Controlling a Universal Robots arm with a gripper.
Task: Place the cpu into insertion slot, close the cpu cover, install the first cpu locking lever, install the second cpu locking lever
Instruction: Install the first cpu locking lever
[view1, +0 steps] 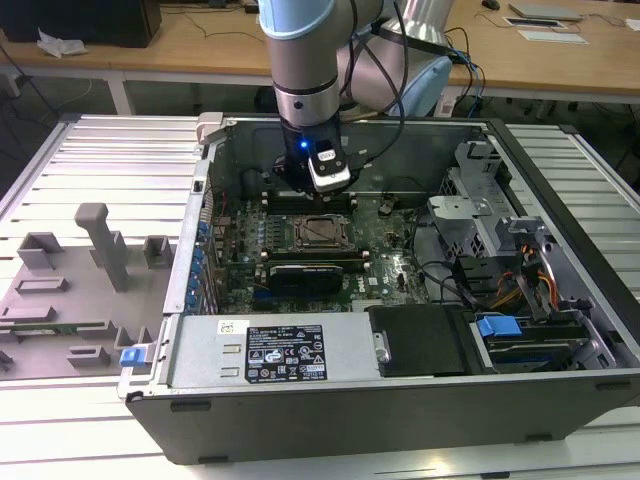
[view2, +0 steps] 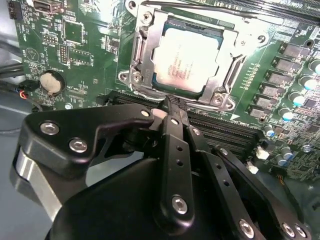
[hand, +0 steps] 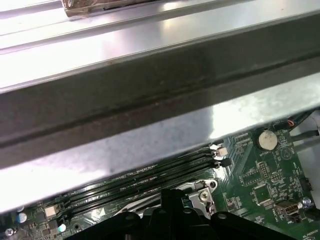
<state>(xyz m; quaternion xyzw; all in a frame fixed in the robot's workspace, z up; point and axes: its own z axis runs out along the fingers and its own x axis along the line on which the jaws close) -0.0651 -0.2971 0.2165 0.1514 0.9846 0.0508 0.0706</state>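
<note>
Closest to the lens in the second wrist view, the black pincer (view2: 172, 102) has its two fingers drawn together to a narrow tip. That tip sits at the near edge of the socket, and nothing is caught between the fingers. Just beyond the tip, the small, flat, square cpu (view2: 186, 62) with a pale silver metal top sits in the dark-framed square insertion slot (view2: 196, 26). It lies face up and level, its edges parallel to the frame; being square, it has no longer side. A thin silver-grey metal cpu cover (view2: 137, 50) lies down around it, and the chip shows through the window. The green circuit board (view2: 85, 65) surrounds the socket, with long black card slots (view2: 225, 131) beneath the pincer. In the exterior view the open grey computer case (view1: 400, 420) rests on a ribbed metal desk (view1: 100, 160).
</note>
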